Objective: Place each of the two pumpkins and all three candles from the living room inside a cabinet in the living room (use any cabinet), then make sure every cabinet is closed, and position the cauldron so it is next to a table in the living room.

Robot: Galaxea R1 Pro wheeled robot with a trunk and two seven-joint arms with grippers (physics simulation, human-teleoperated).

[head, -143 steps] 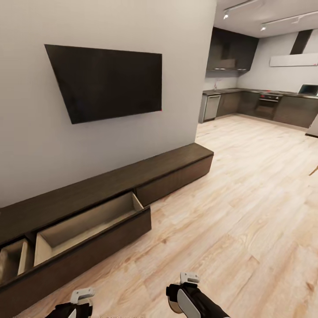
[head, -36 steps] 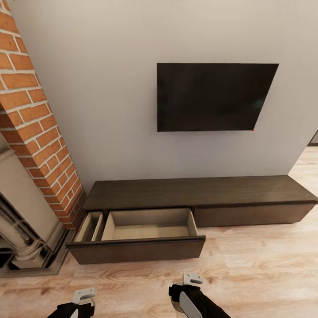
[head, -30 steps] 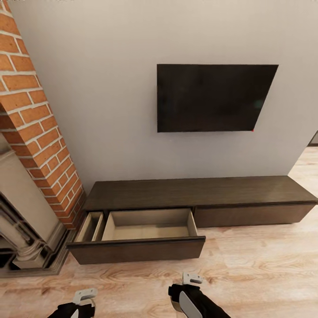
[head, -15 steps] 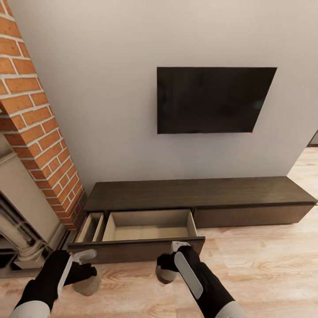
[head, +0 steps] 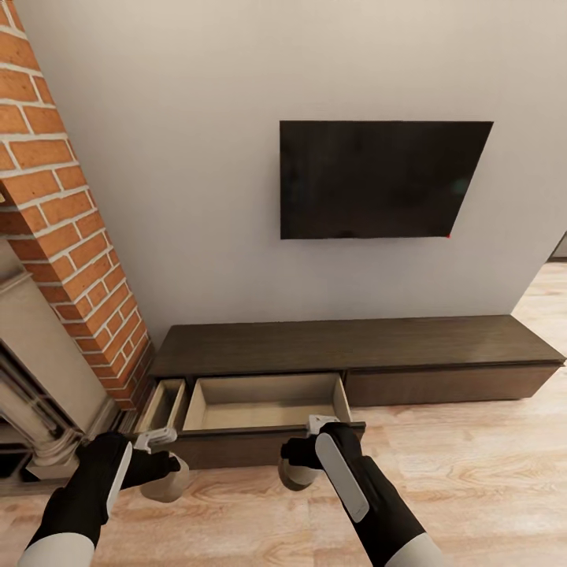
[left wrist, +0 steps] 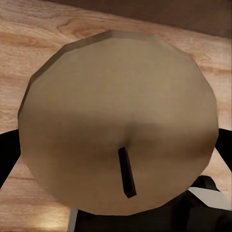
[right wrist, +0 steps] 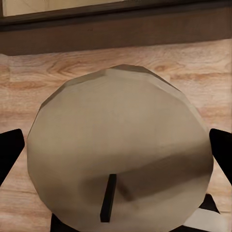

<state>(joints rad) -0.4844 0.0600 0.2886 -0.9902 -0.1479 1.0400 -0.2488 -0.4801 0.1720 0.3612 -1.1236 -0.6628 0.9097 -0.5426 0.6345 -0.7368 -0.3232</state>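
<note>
Head faces cabinet (head: 354, 346); wrists close on candles, floor (right wrist: 145, 63) shared.

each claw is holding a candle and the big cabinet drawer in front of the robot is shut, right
Not quite. The drawer of the cabinet stands pulled open, as the head view shows. The rest holds: the left claw grips one candle and the right claw another candle.
</note>
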